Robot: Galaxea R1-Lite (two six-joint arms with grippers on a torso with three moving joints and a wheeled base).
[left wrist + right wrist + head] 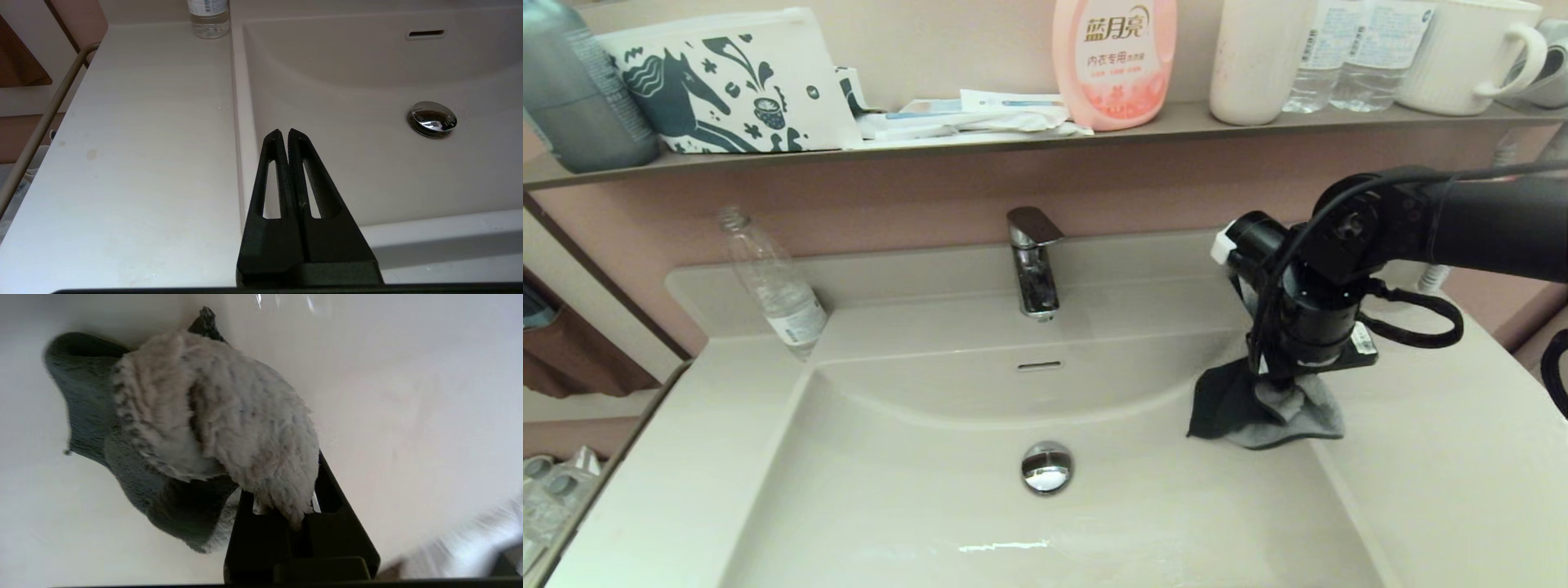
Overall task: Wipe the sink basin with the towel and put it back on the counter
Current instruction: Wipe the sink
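The towel (1262, 408), charcoal on one face and fluffy light grey on the other, hangs bunched at the right edge of the sink basin (915, 490), where the wall meets the counter (1437, 457). My right gripper (1286, 390) points down from above and is shut on the towel (229, 416), whose folds cover the fingertips. The chrome drain plug (1047, 466) and the overflow slot (1040, 365) lie to its left. My left gripper (284, 132) is shut and empty, above the basin's left rim; it does not show in the head view.
A chrome faucet (1033, 261) stands behind the basin and a clear plastic bottle (776, 286) stands on the counter's back left corner. The brown wall shelf (1013, 139) above carries a pouch, a pink detergent bottle, cups and bottles. A rail (45, 118) borders the counter's left edge.
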